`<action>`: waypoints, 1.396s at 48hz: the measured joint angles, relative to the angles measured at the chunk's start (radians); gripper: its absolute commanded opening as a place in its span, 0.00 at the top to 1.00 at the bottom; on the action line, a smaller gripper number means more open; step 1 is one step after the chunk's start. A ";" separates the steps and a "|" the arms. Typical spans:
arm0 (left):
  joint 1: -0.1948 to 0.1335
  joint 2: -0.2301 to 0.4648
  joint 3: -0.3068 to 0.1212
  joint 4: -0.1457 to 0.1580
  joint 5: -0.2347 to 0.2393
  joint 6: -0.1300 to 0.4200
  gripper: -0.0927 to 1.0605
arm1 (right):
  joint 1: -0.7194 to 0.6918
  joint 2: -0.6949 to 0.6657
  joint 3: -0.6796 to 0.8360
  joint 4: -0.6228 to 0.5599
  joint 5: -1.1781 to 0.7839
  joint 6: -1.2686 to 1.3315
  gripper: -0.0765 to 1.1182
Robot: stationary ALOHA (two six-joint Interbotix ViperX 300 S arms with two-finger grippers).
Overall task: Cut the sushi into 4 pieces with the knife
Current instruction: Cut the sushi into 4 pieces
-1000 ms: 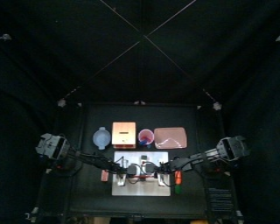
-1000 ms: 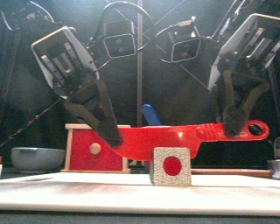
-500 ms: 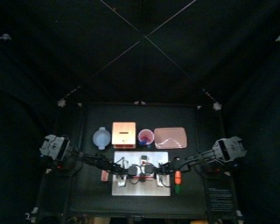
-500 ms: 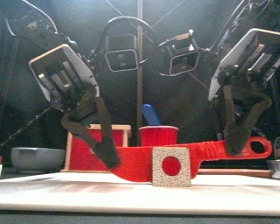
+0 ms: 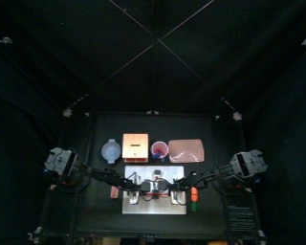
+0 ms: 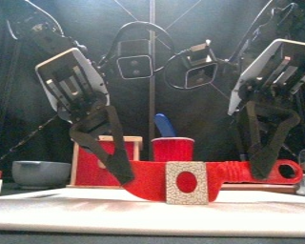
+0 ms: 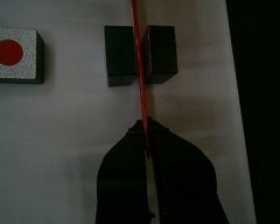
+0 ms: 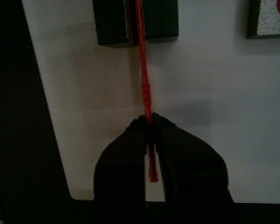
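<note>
Red knife (image 7: 139,96) between sushi blocks (image 7: 119,54) — seemingly

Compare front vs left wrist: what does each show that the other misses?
Front only: the right gripper shut on the knife at its handle end, plus the cup, box and bowl behind. Left wrist only: the blade lying along the gap between two dark blocks, seen from above. Both: the left gripper shut on the knife, the red-centred piece and the board.
</note>
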 measured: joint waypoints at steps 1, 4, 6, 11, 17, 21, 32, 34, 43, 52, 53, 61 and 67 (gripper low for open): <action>0.000 0.000 0.000 0.000 0.002 0.000 0.69 | 0.000 0.000 -0.002 0.000 0.000 -0.002 0.78; 0.000 0.002 0.000 0.000 0.003 0.000 0.69 | 0.000 0.000 0.000 -0.002 0.000 0.000 0.78; 0.000 0.003 0.000 0.000 0.005 0.000 0.69 | 0.000 0.000 -0.002 -0.003 0.000 0.000 0.78; 0.000 0.003 0.000 0.000 0.011 0.000 0.69 | 0.000 0.000 -0.002 -0.005 0.000 -0.002 0.78; 0.003 0.003 0.000 0.002 0.015 0.000 0.69 | 0.000 0.002 -0.002 -0.015 0.000 0.000 0.78; 0.008 0.003 0.000 0.011 0.015 0.000 0.69 | -0.003 0.000 -0.003 -0.034 0.000 0.000 0.78; 0.046 0.003 -0.008 0.049 0.026 0.000 0.69 | -0.028 0.002 -0.006 -0.063 0.000 -0.002 0.78; 0.051 0.003 -0.009 0.057 0.026 0.000 0.69 | -0.029 0.002 -0.006 -0.066 0.000 -0.003 0.78; 0.067 0.003 -0.009 0.078 0.029 0.000 0.69 | -0.044 0.000 -0.005 -0.081 0.000 -0.006 0.78; 0.086 0.002 -0.009 0.089 0.032 0.002 0.69 | -0.063 0.000 -0.005 -0.091 0.002 -0.011 0.78; 0.089 0.002 -0.009 0.091 0.032 0.002 0.69 | -0.066 -0.002 -0.005 -0.095 0.003 -0.009 0.78; 0.103 0.002 -0.011 0.106 0.037 0.002 0.69 | -0.081 -0.003 -0.005 -0.110 0.009 -0.009 0.78; 0.118 0.000 -0.011 0.118 0.044 0.002 0.69 | -0.095 -0.005 -0.005 -0.118 0.012 -0.008 0.78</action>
